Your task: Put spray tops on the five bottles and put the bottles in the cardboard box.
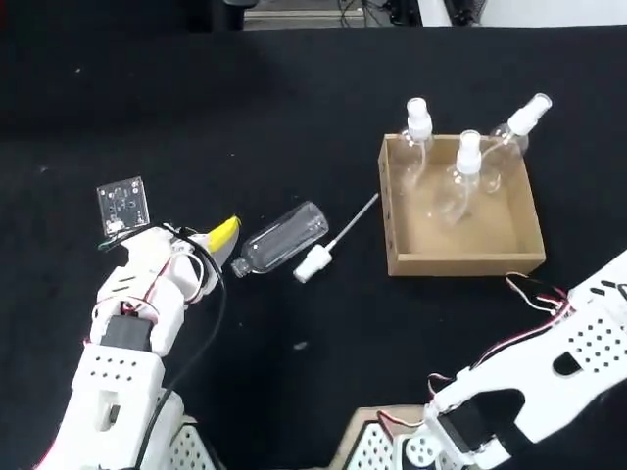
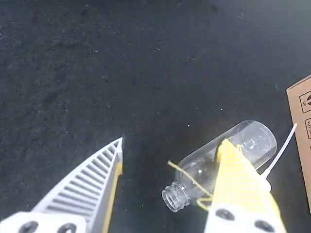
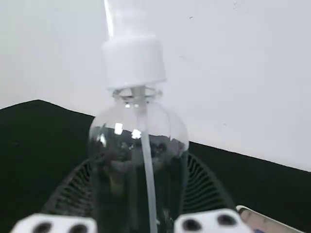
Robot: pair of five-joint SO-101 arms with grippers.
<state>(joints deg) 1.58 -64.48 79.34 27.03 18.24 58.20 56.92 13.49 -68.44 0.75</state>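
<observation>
A clear capless bottle [image 1: 284,238] lies on its side on the black table, its neck toward my left gripper [image 1: 211,245]. That gripper [image 2: 171,141] is open, and its yellow finger [image 2: 238,179] overlaps the bottle [image 2: 252,138]. A loose white spray top [image 1: 313,262] with its thin tube lies just beside the bottle. The cardboard box [image 1: 465,259] holds three bottles with spray tops [image 1: 460,176]. My right gripper [image 3: 138,204] is shut on an upright clear bottle [image 3: 138,145] fitted with a white spray top [image 3: 133,60].
The right arm [image 1: 558,362] stretches across the lower right corner, close to the box's front corner. A box corner [image 2: 301,121] stands beyond the lying bottle. White arm bases sit along the front edge. Black cloth lies open on the left and at the back.
</observation>
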